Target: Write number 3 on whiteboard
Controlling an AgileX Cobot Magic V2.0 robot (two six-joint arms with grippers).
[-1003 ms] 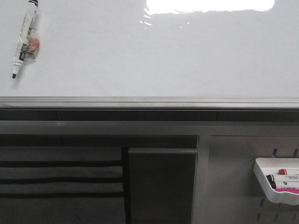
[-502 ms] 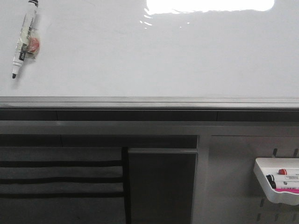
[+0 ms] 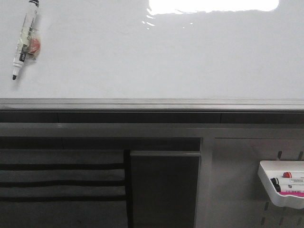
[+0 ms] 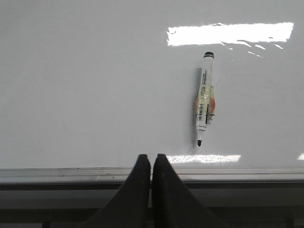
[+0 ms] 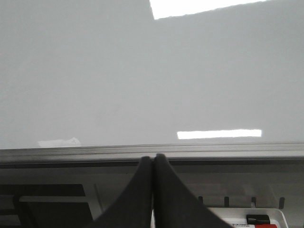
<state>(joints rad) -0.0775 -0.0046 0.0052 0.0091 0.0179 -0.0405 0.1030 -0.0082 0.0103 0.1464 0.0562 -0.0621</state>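
Note:
The whiteboard (image 3: 156, 61) lies flat, glossy white with glare, a grey metal strip along its near edge. No digit 3 shows on it in any view. A white marker with a black tip (image 3: 24, 38) lies on the board at the far left, uncapped, tip toward the near edge; it also shows in the left wrist view (image 4: 205, 97). My left gripper (image 4: 151, 158) is shut and empty at the board's near edge, left of the marker. My right gripper (image 5: 154, 158) is shut and empty over the near edge strip. Neither gripper shows in the front view.
A small white tray (image 3: 281, 190) with a red-capped and a black marker hangs below the board at the right, partly in the right wrist view (image 5: 256, 218). A dark panel (image 3: 164, 187) and a striped grey surface (image 3: 61, 183) lie below the edge.

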